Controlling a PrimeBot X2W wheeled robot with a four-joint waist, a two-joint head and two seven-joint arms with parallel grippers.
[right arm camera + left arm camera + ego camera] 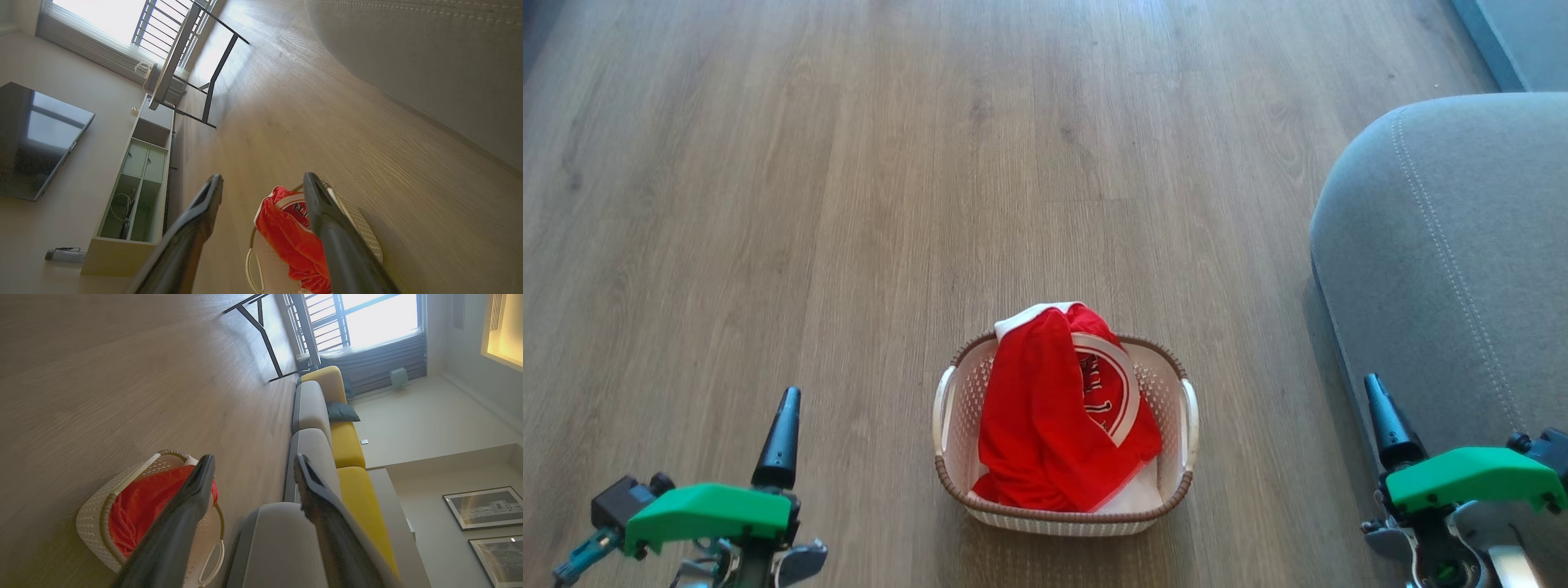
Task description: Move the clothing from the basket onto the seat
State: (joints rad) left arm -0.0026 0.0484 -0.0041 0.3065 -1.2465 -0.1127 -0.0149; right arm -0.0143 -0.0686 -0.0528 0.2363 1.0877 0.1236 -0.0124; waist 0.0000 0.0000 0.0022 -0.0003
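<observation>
Wood-plank floor point(849, 163), boards running away from the robot. Basket point(947, 425) sits on it front and centre, handles to left and right, apart from the seat point(1462, 245) on the right. Clothing point(1037, 416) heaped inside, long axis from near rim to far rim, white-trimmed end poking over the far rim; ring emblem faces up, toward the right handle. Left gripper point(254, 465): fingers spread apart, holding nothing. Right gripper point(263, 181): likewise spread, just beside the seat.
</observation>
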